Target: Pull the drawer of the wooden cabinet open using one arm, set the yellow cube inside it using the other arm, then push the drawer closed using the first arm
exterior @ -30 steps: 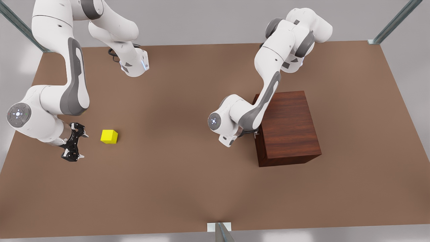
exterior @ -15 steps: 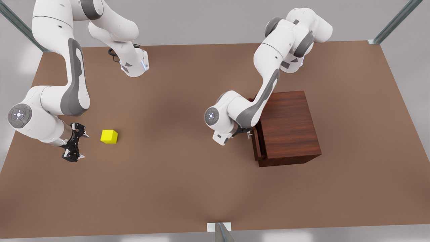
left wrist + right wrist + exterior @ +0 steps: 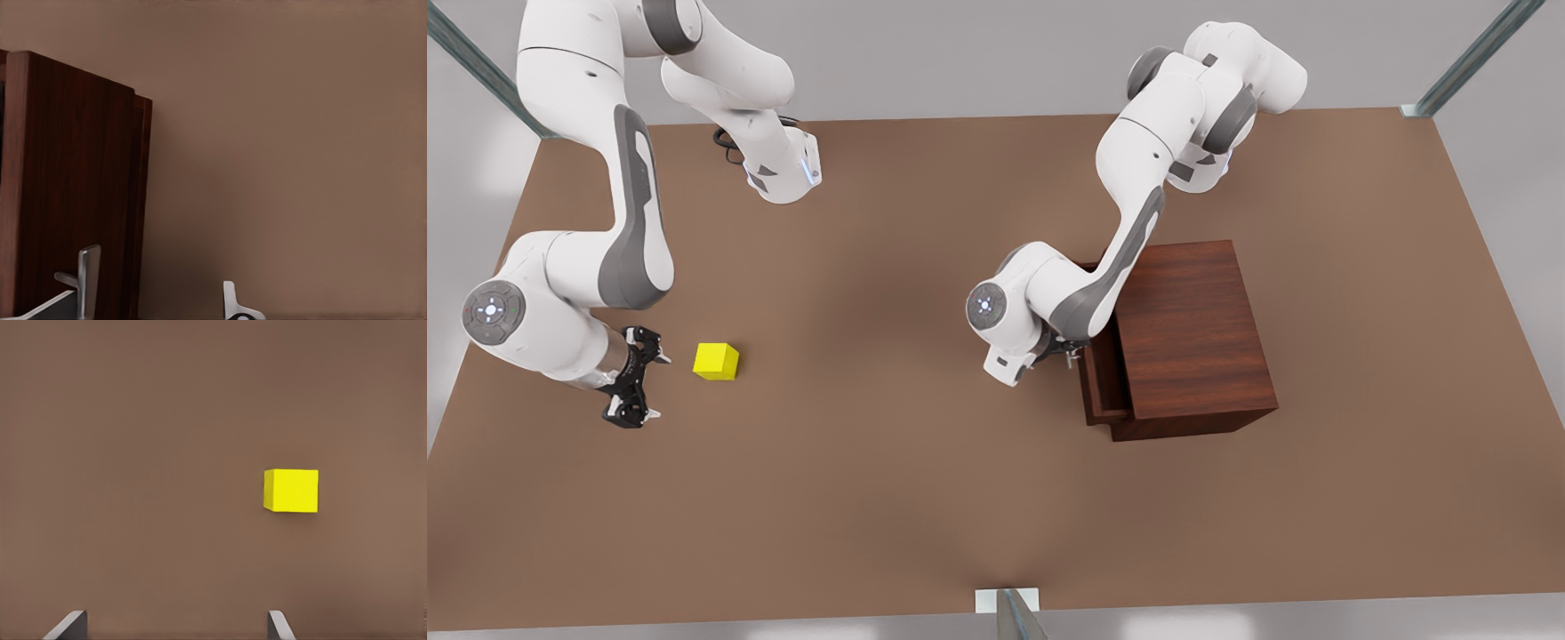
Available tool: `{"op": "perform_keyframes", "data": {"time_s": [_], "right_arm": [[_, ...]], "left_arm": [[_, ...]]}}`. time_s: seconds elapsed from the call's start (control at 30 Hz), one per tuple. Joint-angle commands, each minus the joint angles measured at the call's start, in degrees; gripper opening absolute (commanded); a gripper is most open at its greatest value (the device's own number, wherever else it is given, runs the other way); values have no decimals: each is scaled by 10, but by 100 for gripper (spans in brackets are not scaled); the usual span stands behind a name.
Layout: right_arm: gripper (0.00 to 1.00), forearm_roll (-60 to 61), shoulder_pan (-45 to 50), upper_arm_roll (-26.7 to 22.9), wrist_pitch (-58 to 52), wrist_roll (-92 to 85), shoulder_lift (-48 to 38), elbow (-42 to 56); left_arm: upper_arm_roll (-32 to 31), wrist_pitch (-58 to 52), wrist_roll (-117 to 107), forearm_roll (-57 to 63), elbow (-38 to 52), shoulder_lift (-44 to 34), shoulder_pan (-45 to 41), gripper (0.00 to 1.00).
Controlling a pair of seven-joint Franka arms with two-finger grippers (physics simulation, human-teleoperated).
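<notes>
My left gripper [image 3: 1069, 354] sits at the front of the dark reddish-brown wooden drawer [image 3: 1100, 378], which stands partly out of the boxy wood-grained cabinet [image 3: 1192, 333]; I cannot tell whether its fingers are clamped on the handle. My right gripper [image 3: 638, 378] hangs spread wide and empty just beside the small bright yellow cube [image 3: 716, 361] on the brown table [image 3: 889, 498]. If the handle grip is shallow, I judge a slip could leave the opening too narrow for the cube.

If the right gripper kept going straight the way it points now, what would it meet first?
Probably the bare table. The open right gripper aims past the yellow cube, which lies off to one side of its line, though depth is unclear.
</notes>
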Motion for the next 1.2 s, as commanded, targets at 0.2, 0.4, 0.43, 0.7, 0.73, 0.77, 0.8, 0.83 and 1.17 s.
{"op": "perform_keyframes", "data": {"time_s": [0.2, 0.4, 0.43, 0.7, 0.73, 0.77, 0.8, 0.83, 1.17], "right_arm": [[100, 0, 0, 0, -2, 1, 0, 0], [100, 0, 0, 0, -2, 1, 0, 0], [100, 0, 0, 0, -2, 1, 0, 0], [100, 0, 1, 0, -5, 7, 2, -5], [100, 3, 1, 0, -4, 8, 2, -11], [100, 3, 2, 0, -4, 9, 1, -17], [100, 4, 5, 1, -3, 9, 1, -20], [100, 4, 4, 0, -2, 9, 0, -23], [100, 7, 5, 0, 4, 11, -3, -36]], "left_arm": [[-5, 21, -90, 4, 10, 0, 2, 100], [-21, 32, -129, 4, 11, 0, 2, 100], [-23, 34, -134, 4, 16, 0, 2, 100], [-44, 71, -183, 3, 21, 1, 1, 100], [-48, 79, -184, 4, 23, 2, 1, 100], [-49, 83, -184, 4, 23, 3, 1, 100], [-49, 83, -184, 4, 23, 5, 1, 100], [-50, 83, -183, 7, 23, 7, 1, 100], [-66, -61, -167, 6, 151, -28, -36, 100]]}}
